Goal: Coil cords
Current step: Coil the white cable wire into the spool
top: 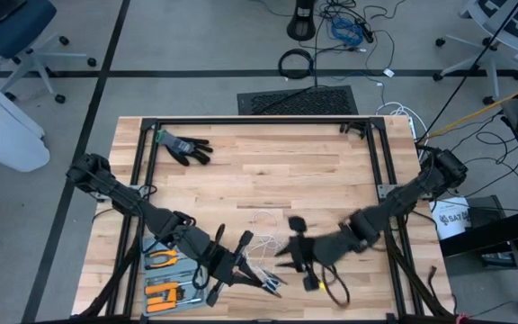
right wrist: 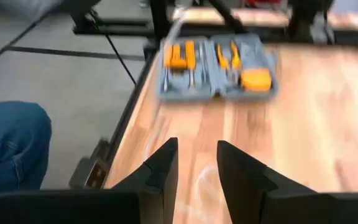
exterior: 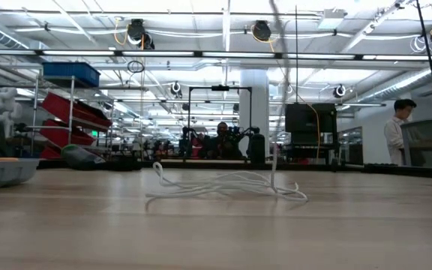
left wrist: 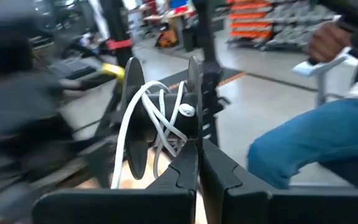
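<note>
Cord lies in thin white loops on the wooden table near its front edge, between the two arms in the high view. The left gripper sits just beside those loops, with a dark reel at its tip that is hard to make out from above; the right gripper hangs close on the other side, its fingers lost in dark shapes. A grey tool tray with orange handles lies at the front left corner, half covered by the left arm, and a black glove rests near the far left corner.

From the low view the cord sprawls flat on the table, one strand rising straight up out of the picture; neither gripper shows here, and a person stands far off at the right.

In the left wrist view the left gripper is shut on the rim of a black spool wound with white cord; much of the surroundings is smeared, and a person's blue-clad leg is cut off at the side.

In the right wrist view the right gripper stands parted with nothing between its fingers, above the table, facing the blurred tool tray.
</note>
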